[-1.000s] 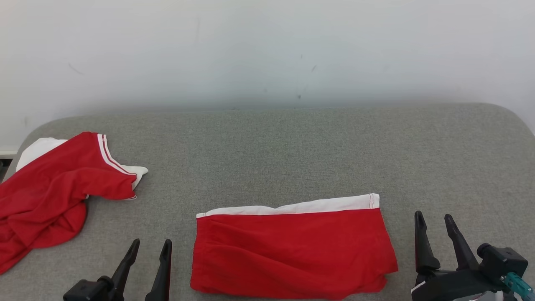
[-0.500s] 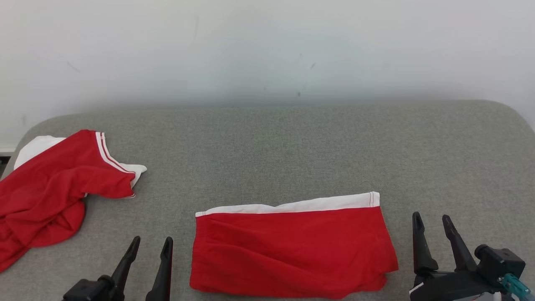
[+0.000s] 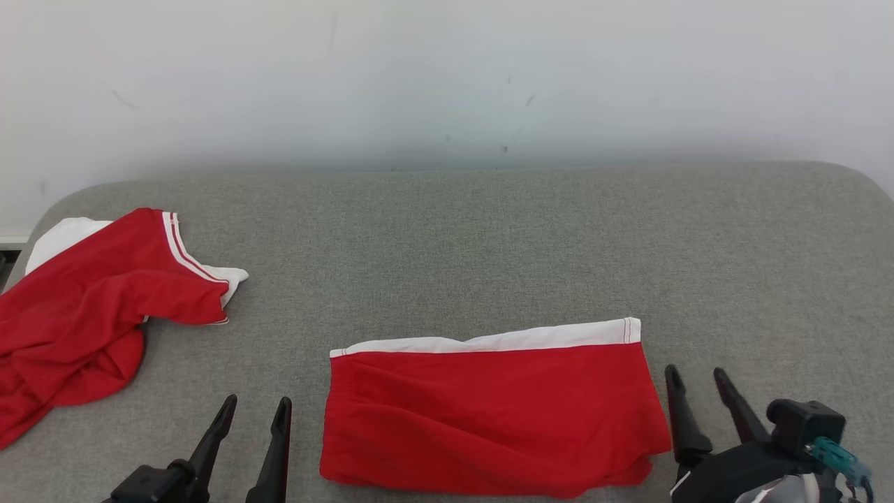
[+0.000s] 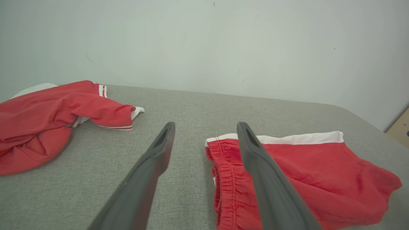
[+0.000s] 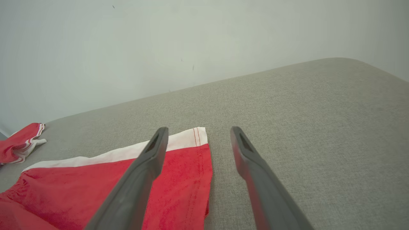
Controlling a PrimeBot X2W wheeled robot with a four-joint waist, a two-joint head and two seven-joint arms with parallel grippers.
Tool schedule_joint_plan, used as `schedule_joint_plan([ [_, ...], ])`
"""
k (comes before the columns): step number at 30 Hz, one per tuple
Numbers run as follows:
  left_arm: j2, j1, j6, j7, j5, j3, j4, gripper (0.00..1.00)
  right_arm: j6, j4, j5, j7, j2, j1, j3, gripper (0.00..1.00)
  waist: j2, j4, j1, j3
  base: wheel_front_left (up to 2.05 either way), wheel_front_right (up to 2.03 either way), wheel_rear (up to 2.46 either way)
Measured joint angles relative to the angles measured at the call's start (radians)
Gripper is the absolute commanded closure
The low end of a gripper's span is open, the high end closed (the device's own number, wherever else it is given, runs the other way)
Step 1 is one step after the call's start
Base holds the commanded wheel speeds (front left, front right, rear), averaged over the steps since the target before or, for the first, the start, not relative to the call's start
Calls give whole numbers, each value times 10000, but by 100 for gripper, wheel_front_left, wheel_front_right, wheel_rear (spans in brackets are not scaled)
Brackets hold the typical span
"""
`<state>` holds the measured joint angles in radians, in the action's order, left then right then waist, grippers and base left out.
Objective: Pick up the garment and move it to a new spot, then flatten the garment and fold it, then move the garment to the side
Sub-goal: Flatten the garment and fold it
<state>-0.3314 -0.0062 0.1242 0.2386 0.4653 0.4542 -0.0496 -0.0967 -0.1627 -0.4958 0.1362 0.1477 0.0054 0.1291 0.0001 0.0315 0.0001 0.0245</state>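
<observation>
- The left gripper point(image 3: 257, 402) is at the lower left of the head view. Its two dark fingers are spread wide and hold nothing. It is just beside the left short end of the red shorts point(image 3: 489, 412).
- In the left wrist view, the left gripper point(image 4: 206, 126) points along the gathered waistband end of the red shorts point(image 4: 303, 169). One finger is over bare cloth and the other crosses in front of the red fabric.
- The right gripper point(image 3: 695, 374) is at the lower right, also spread wide and empty, just beside the right short end of the shorts.
- In the right wrist view, the right gripper point(image 5: 199, 129) straddles the corner where the white band ends on the red shorts point(image 5: 185, 179). Whether a finger touches the fabric cannot be told.
- The shorts lie flat as a neat folded rectangle at the near middle of the grey fabric-covered tabletop point(image 3: 489, 244), with the white band along the far edge.
- With one open gripper at each end, the arms look placed to pinch both ends together. That would keep the fold intact while the shorts are moved aside, which seems to be the step left.
- A crumpled red garment point(image 3: 91, 307) with white trim lies well apart at the far left, near the tabletop's edge.
- A pale wall point(image 3: 447, 70) rises behind.
- Nothing here acts as a container, and both garments lie directly on the tabletop.
</observation>
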Motion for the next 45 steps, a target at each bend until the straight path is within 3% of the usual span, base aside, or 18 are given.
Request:
schedule_joint_plan([
  [21, 88, -17, 0, -316, -29, 109, 38, 0, -268, -332, -337, -6121, 750, -919, 125, 0, 0, 271, 0, -8, 0, 0, 0],
  [35, 142, -227, -15, -449, -27, 194, 21, 0, -280, -1402, -332, -8728, 755, -2040, -339, 0, 0, 667, 0, 218, 0, 0, 0],
  [45, 203, -237, -23, -533, -27, 339, -23, 0, -309, -1994, -215, -9731, 341, -2406, -708, 0, -1, 907, 0, 232, 0, 0, 0],
])
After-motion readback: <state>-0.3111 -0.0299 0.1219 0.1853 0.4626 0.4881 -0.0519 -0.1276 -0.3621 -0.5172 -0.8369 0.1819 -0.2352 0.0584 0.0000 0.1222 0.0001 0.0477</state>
